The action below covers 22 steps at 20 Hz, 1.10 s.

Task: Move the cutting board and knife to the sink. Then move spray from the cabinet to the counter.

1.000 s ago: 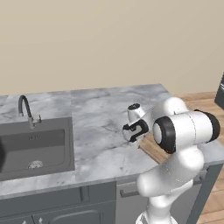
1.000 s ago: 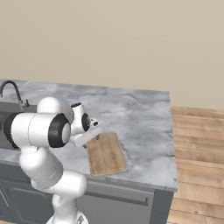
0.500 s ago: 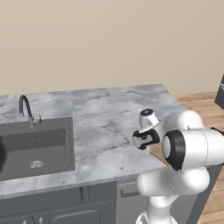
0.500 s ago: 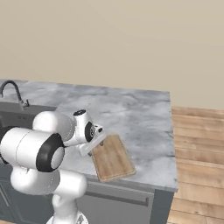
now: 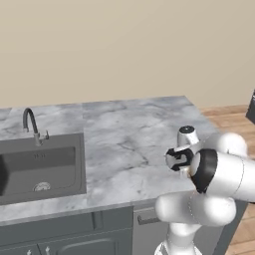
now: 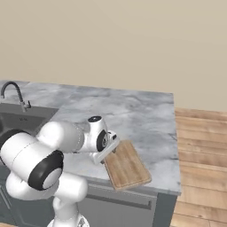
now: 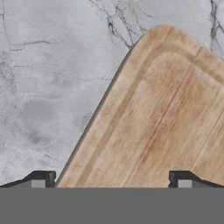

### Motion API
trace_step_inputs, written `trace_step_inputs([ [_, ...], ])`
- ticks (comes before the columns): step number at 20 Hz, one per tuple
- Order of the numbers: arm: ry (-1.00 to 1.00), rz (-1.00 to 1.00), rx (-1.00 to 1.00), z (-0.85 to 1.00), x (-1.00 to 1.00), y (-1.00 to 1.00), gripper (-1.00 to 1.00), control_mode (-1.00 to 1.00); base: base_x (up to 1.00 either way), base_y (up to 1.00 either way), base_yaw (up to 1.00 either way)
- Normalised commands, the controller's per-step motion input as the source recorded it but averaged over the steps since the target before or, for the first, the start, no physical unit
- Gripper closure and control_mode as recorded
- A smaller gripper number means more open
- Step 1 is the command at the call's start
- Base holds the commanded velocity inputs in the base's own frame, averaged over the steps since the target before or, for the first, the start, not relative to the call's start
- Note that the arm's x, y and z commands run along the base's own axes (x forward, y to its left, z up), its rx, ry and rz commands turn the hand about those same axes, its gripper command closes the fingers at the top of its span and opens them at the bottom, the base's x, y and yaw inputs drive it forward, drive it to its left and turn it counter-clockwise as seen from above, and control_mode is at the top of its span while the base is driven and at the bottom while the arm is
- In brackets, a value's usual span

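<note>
- Gripper (image 7: 112, 181): jaws wide apart, edge of cutting board (image 7: 162, 127) between them.
- Cutting board: flat on bench (image 6: 146, 115), at front edge, near right-hand corner; skewed to bench edge.
- Sink (image 5: 40, 167): at bench's left end, well apart from board; faucet (image 5: 31, 124) behind basin.

Counter (image 6: 146, 111): grey-white marble-veined slab over dark base cabinets. Cutting board (image 6: 127, 165): light wood, grooved, flat near the front right edge, set askew. Knife: not discernible, possibly hidden behind the arm.
</note>
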Motion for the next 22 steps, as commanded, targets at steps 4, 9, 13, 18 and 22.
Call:
trace_step_inputs([
  [4, 0.01, 0.02, 0.01, -0.24, -0.42, -0.51, -1.00, -1.00, 0.00, 0.00, 0.00],
  [9, -0.04, -0.01, 0.01, 0.30, -0.27, 0.09, -1.00, -1.00, 0.00, 0.00, 0.00],
  [13, -0.16, -0.06, 0.00, 1.00, -0.61, 0.65, -1.00, -1.00, 0.00, 0.00, 0.00],
  [18, -0.02, -0.15, 0.00, 1.00, -0.51, 0.40, -1.00, -1.00, 0.00, 0.00, 0.00],
  [22, 0.18, -0.23, 0.12, 0.83, -0.87, -0.11, -1.00, -1.00, 0.00, 0.00, 0.00],
])
